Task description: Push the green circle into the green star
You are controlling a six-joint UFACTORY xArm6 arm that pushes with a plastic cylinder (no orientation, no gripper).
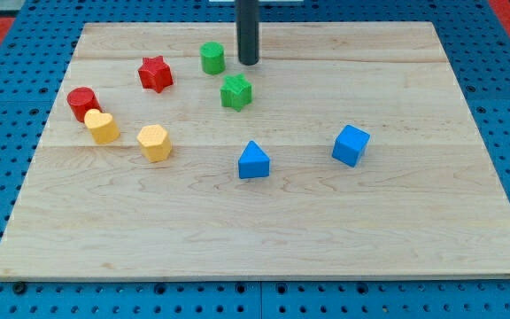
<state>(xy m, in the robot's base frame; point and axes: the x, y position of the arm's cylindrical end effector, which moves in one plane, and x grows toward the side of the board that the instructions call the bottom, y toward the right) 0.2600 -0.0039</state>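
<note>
My tip (249,63) sits near the top of the frame, a bit left of the middle. It has no gripper, so there is nothing to be apart or together; it is just a dark rod. The green circle (212,58) is just to the left of my tip, with a small gap between them. The green star (235,91) is just below my tip and a bit to the left. The circle and the star are near each other but not touching.

To do this step well, I think my tip should not push from where it is now. From here it would shove the circle to the left, away from the star. My tip should go around the top of the circle to its upper left side. Then it can push down and to the right, straight at the star. The push should be slow and aimed at the middle of the circle, so the round block does not slip off to one side.

The red star (156,73) sits to the left of the circle, so my tip should take care not to bump it on the way around. The other blocks on the bench (414,230) are lower down and out of the way
</note>
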